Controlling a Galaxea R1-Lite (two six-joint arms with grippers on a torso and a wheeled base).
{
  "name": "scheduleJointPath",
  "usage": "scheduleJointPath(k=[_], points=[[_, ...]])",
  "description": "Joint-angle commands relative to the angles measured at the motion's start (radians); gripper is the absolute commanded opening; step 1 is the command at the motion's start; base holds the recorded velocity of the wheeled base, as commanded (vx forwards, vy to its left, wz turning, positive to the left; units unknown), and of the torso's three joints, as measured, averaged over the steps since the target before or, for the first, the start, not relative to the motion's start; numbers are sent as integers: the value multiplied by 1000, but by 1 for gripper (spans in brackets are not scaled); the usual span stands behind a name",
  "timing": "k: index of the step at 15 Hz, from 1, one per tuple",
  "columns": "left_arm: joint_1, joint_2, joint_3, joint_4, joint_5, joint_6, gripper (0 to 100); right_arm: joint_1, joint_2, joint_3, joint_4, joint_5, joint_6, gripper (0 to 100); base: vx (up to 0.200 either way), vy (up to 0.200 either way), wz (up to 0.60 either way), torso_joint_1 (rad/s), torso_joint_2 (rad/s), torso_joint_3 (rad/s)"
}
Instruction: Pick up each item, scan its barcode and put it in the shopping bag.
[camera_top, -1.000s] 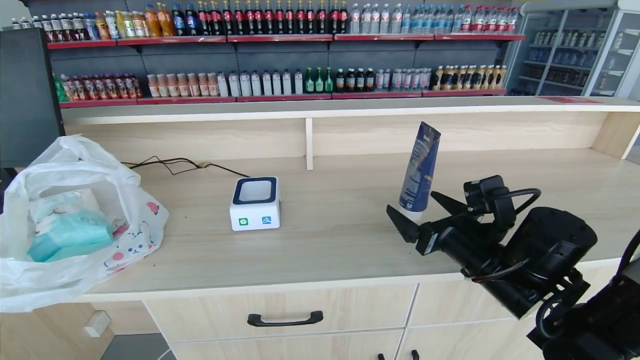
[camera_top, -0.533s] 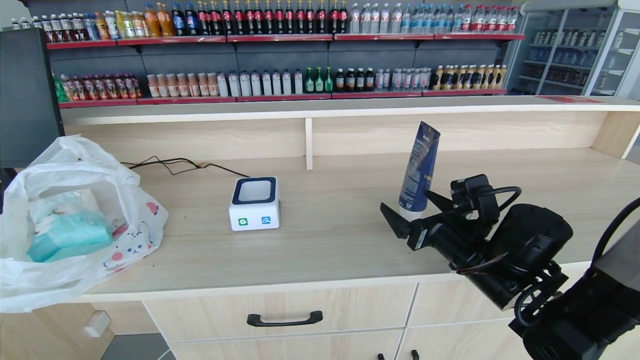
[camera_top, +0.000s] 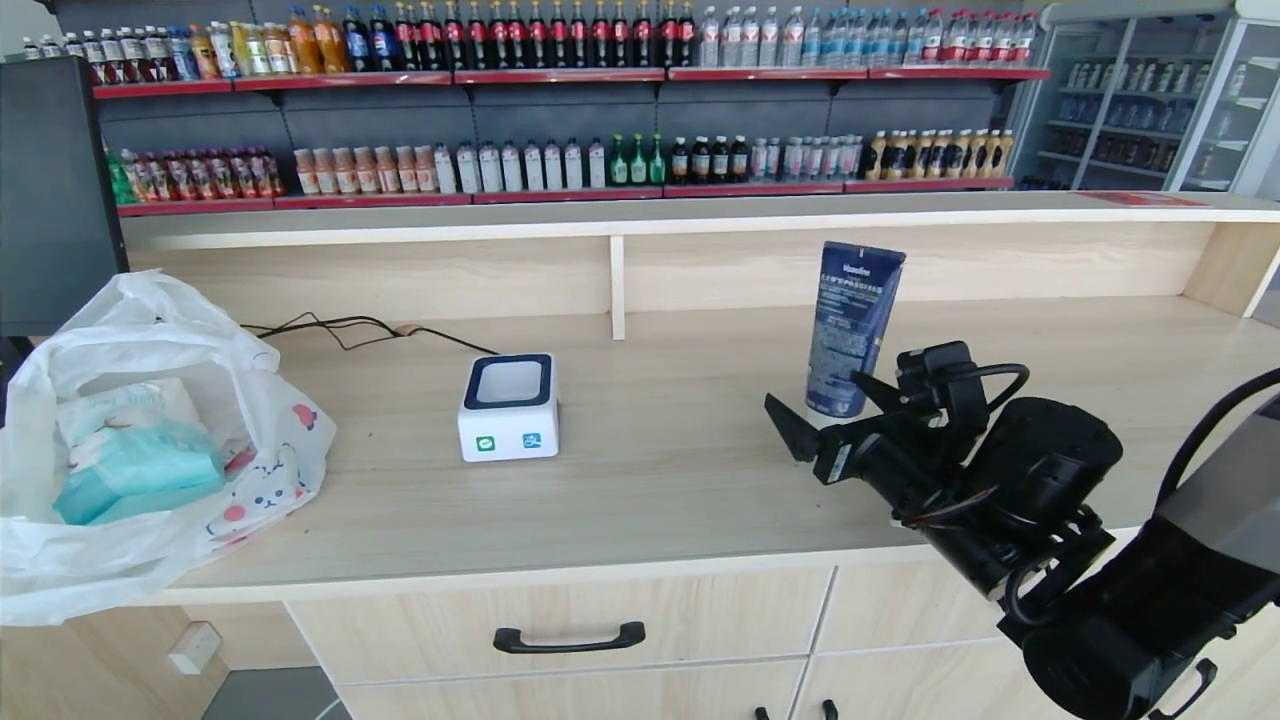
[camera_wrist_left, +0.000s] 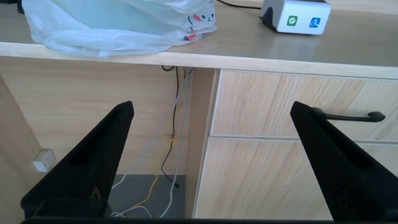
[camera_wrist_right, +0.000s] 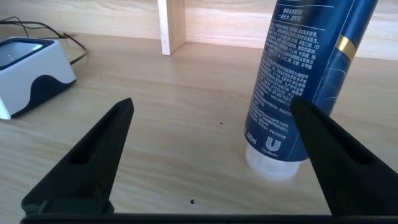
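A dark blue tube (camera_top: 850, 330) stands upright on its white cap on the wooden counter (camera_top: 660, 480), to the right of the middle. My right gripper (camera_top: 835, 410) is open just in front of it, low over the counter. In the right wrist view the tube (camera_wrist_right: 305, 87) rises close ahead of the right gripper (camera_wrist_right: 211, 162), nearer to one finger; contact cannot be told. The white scanner (camera_top: 508, 405) sits mid-counter. The white shopping bag (camera_top: 150, 440) lies at the left edge with teal packs inside. My left gripper (camera_wrist_left: 211, 168) is open below counter level, facing the cabinet.
A black cable (camera_top: 350, 328) runs from the scanner to the back left. A raised ledge with a divider (camera_top: 617, 285) borders the counter's far side. Drawers with a black handle (camera_top: 570, 637) lie below the front edge. Drink shelves (camera_top: 560, 75) line the wall behind.
The right arm has moved forward and left toward the tube. The tube has turned on its base and now shows its broad printed face.
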Motion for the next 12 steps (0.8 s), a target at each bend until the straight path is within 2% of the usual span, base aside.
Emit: scheduleJointPath(k=[1, 12], points=[[0, 1, 0, 0, 0, 0, 100, -11, 12, -11, -1, 0, 1, 100, 0, 0, 0, 0, 0, 0], [0, 1, 0, 0, 0, 0, 100, -5, -17, 21, -1, 0, 4, 100, 0, 0, 0, 0, 0, 0]])
